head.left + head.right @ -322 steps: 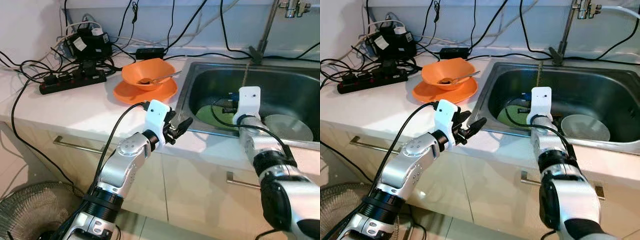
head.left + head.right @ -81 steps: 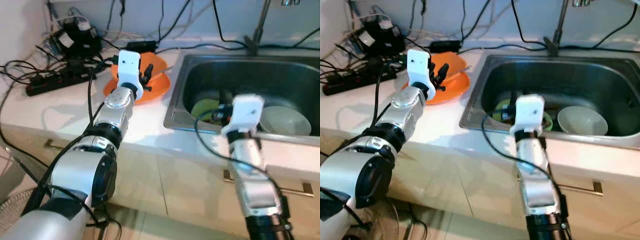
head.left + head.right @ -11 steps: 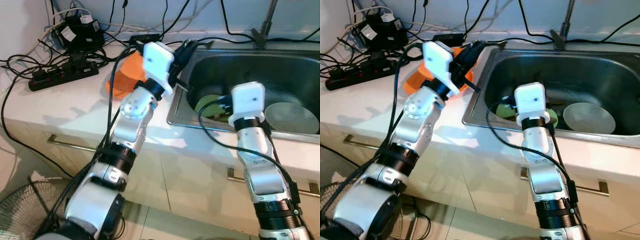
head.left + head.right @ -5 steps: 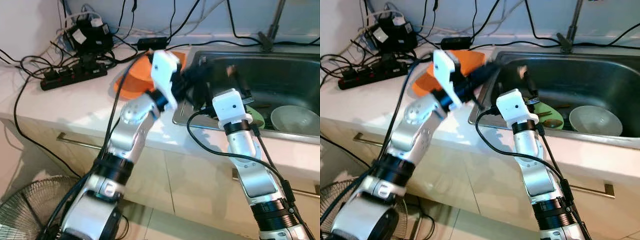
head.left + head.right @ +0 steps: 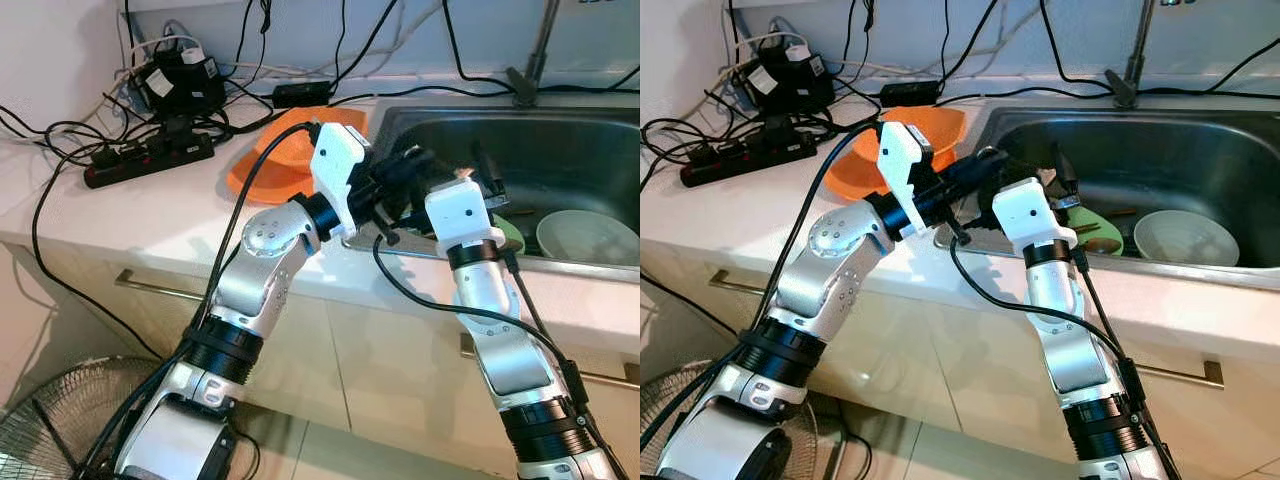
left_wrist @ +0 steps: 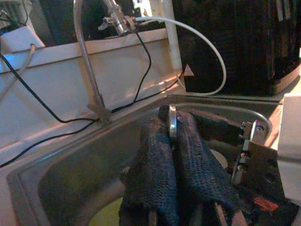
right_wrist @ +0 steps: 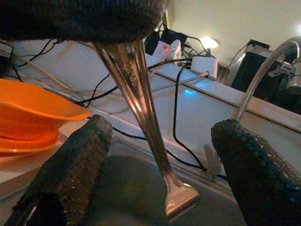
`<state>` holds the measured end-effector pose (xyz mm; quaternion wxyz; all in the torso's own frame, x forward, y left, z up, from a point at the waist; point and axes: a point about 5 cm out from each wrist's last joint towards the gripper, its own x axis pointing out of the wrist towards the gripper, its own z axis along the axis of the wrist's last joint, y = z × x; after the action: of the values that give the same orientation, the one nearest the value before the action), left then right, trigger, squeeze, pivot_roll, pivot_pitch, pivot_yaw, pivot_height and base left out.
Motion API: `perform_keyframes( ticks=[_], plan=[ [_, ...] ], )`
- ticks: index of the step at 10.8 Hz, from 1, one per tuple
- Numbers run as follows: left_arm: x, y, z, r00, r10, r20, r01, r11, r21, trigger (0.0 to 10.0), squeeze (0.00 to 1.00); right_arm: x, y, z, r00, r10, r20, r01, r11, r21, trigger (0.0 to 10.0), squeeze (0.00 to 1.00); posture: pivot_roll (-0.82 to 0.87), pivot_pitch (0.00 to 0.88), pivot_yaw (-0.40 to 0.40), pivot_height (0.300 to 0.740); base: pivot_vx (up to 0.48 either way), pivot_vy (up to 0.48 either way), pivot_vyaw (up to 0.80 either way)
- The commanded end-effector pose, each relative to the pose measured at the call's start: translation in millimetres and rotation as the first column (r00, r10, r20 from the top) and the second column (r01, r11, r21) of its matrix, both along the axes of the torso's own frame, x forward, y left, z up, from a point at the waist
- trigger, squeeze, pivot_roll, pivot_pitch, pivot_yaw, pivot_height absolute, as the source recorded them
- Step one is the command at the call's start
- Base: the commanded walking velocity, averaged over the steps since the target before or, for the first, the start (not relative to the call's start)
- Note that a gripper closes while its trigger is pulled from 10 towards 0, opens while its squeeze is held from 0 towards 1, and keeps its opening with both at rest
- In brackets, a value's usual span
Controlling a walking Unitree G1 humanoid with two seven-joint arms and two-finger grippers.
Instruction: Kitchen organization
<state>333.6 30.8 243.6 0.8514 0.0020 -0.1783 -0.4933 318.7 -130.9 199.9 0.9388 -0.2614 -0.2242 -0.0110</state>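
Note:
My left gripper (image 5: 415, 163) is shut on a metal spoon (image 6: 172, 123) and hangs over the left rim of the steel sink (image 5: 570, 125). The spoon's handle (image 7: 141, 94) points down between the fingers (image 7: 70, 169) of my right gripper (image 7: 162, 136). That gripper is open and rises out of the sink right beside the left one, not touching the handle. An orange bowl (image 5: 305, 150) sits on an orange plate (image 5: 255, 185) on the counter left of the sink.
A green plate (image 5: 512, 236) and a white bowl (image 5: 590, 235) lie in the sink, with the faucet (image 5: 540, 45) behind. A black power strip (image 5: 145, 162), adapters and tangled cables crowd the counter's back left. A fan (image 5: 50, 420) stands on the floor at lower left.
The spoon has left the orange bowl in my left gripper and reached the sink's rim. My right gripper has come up from the sink around the handle. The camera shifted slightly.

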Motion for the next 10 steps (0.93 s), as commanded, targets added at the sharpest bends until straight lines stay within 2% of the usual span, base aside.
perform_keyframes(
  ticks=[1, 2, 10],
  plan=[
    [-1.8, 3.0, 2.1, 1.000, -0.004, 0.016, 0.003, 1.000, 0.028, 10.0, 0.00, 1.5, 4.9, 4.3, 1.000, 0.016, 0.021, -0.016, 1.000, -0.004, 3.1, 0.00, -0.02, 0.024, 0.165, 0.740, 0.000, 0.000, 0.00],
    [-1.1, 4.1, 1.8, 1.000, 0.001, 0.015, -0.002, 1.000, 0.031, 10.0, 0.00, 1.4, 4.6, 4.2, 1.000, 0.016, 0.021, -0.016, 1.000, -0.005, 0.0, 0.00, -0.02, 0.024, 0.165, 0.740, 0.000, 0.000, 0.00],
    [-0.4, 5.6, -0.7, 1.000, 0.018, -0.005, -0.017, 0.999, 0.049, 10.0, 0.00, 4.4, 5.7, 2.6, 0.999, 0.032, 0.004, -0.032, 0.999, -0.009, 0.0, 0.00, 0.00, 0.047, 0.156, 0.740, 0.000, 0.000, 0.00]
  ],
)
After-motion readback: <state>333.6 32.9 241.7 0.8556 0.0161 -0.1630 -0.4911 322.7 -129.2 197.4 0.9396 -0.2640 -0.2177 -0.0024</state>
